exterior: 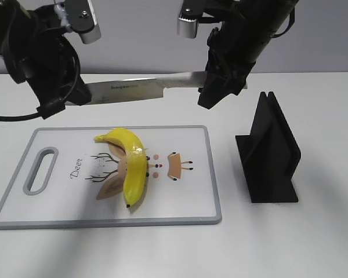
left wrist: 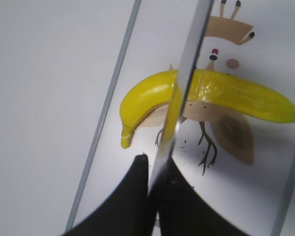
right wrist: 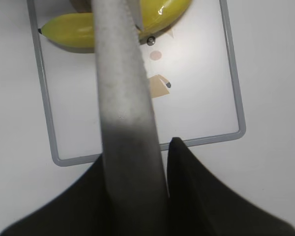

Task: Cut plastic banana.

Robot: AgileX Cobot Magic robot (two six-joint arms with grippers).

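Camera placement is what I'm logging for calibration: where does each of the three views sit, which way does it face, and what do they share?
Exterior view: in front of the table, slanting down at the cutting board; both arms and the knife held between them show.
Left wrist view: above the board, looking down past the left gripper along the blade's thin edge.
Right wrist view: above the board, looking down past the right gripper along the knife.
Shared: all three show the plastic banana on the board.

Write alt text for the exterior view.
Two grippers hold a knife level above a plastic banana lying whole on a white cutting board; a black knife stand sits to the right.
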